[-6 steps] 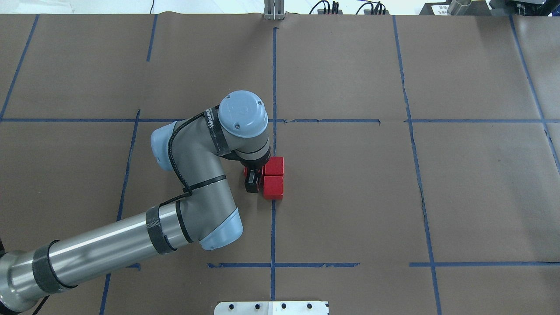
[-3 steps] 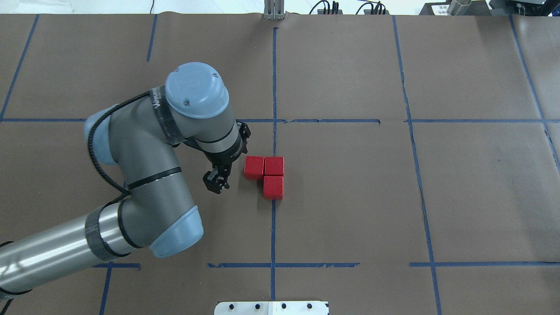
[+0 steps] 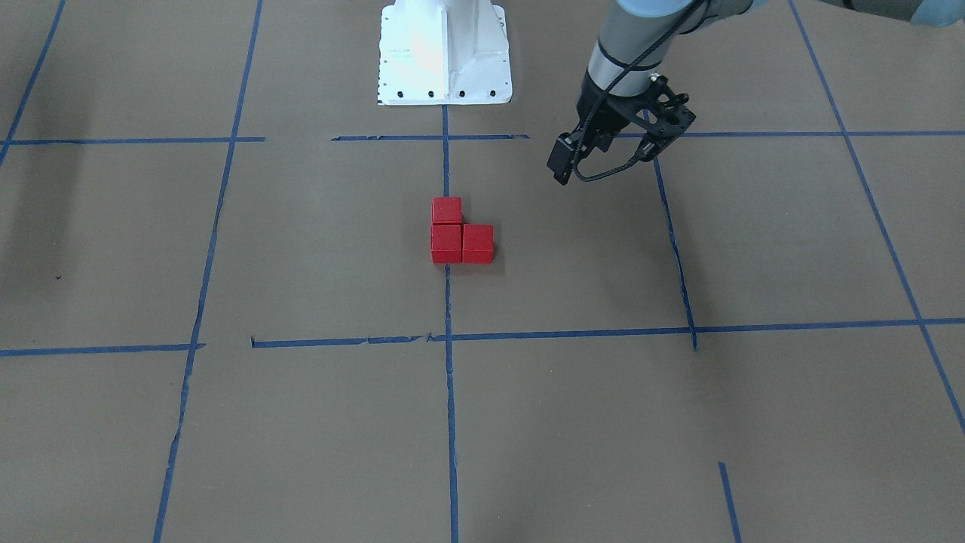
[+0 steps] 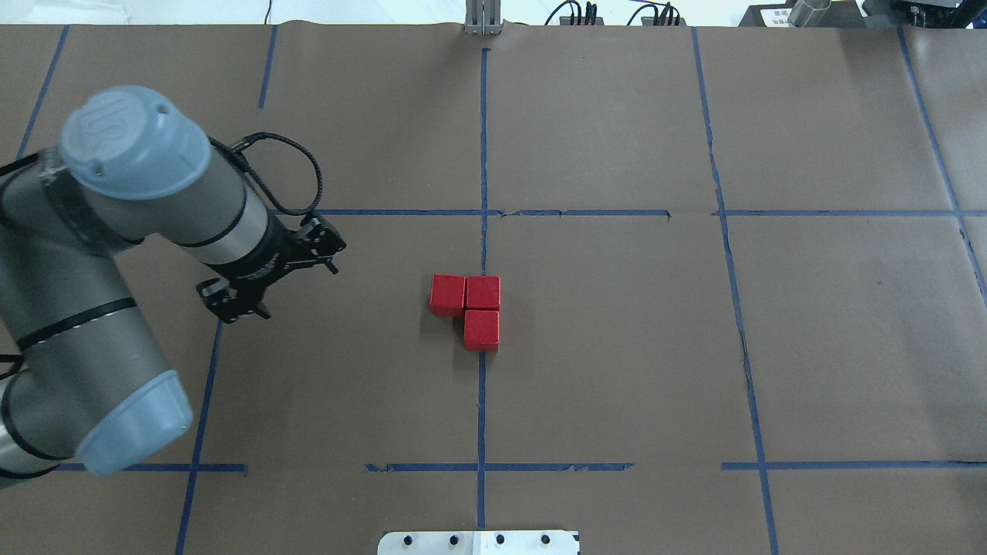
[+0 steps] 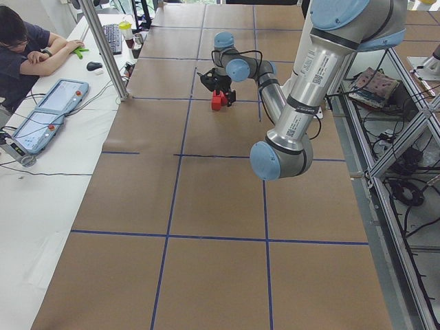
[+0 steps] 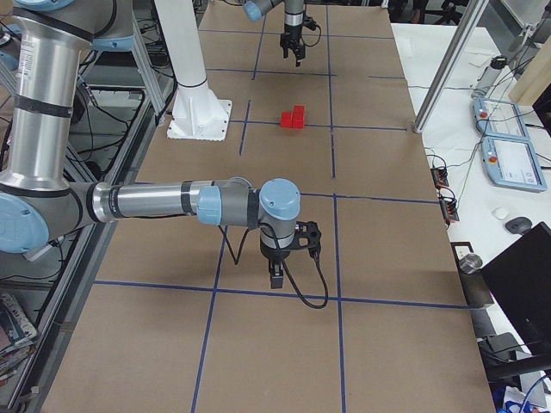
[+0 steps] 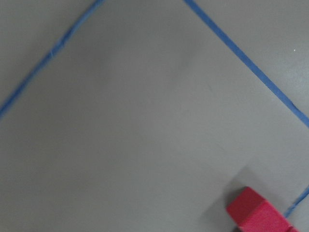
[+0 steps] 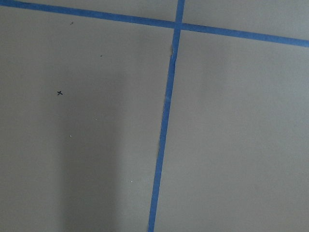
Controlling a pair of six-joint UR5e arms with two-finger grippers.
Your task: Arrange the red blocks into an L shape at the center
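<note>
Brown paper marked with blue tape lines (image 4: pixel 482 154) covers your table (image 4: pixel 617 370), and the three red blocks (image 4: pixel 482 297) sit touching in an L at its center. Your left gripper (image 4: pixel 235 303) hangs well apart from them, jaws spread and empty. Your right gripper (image 6: pixel 275 277) hovers well above the table near a tape crossing; you cannot tell how its jaws stand.

Three red blocks (image 4: pixel 483 293) on one desk (image 4: pixel 617 385). Two robot arms, left arm (image 4: pixel 116 254) and right arm (image 6: pixel 155 202), each with one gripper: left gripper (image 6: pixel 294 53), right gripper (image 6: pixel 275 277). One white base (image 3: pixel 445 53). One upright metal post (image 5: pixel 106 48) at the desk's far edge. One person (image 5: pixel 24 51), two handheld control tablets (image 6: pixel 495 112) and one keyboard (image 5: pixel 113 38) beside the desk
</note>
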